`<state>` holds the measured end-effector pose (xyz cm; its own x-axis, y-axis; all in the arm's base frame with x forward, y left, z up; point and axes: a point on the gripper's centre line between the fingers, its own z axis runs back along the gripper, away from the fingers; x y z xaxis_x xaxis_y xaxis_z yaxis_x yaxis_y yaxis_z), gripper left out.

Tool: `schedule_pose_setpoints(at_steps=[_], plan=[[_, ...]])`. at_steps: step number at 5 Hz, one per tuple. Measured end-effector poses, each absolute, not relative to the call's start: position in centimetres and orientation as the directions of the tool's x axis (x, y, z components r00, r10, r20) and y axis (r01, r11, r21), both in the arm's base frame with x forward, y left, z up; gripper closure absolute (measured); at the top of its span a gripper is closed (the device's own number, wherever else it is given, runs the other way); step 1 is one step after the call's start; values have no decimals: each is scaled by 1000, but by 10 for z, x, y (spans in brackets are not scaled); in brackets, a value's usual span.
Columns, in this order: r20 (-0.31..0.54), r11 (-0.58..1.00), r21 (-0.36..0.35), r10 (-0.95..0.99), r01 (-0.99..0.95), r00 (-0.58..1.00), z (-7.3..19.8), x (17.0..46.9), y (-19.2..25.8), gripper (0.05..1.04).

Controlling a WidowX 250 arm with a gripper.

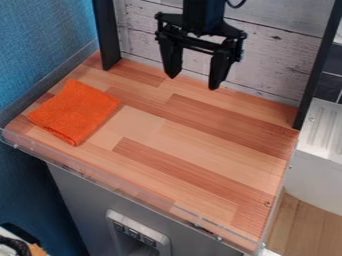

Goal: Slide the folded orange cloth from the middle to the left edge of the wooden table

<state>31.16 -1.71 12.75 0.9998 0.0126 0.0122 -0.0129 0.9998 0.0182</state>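
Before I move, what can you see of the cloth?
Orange cloth, plain, fuzzy like terry or microfibre, apparently folded into a rough square, layered edges at its near corner. It lies flat, slightly rumpled, on the left part of the wood-look table. Only the table touches it; the open gripper hangs clear, up and right.

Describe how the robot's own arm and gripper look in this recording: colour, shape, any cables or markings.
The arm is black and blocky where it meets the gripper, which is also black, with a wide crossbar and two chunky fingers that taper towards their tips. A thin dark cable curves beside the arm. I can make out no markings.
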Motion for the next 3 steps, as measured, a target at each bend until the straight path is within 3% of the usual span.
schedule_pose_setpoints(at_steps=[3], plan=[[3,1000,4,7,-7,1000,138,322,-29,85]])
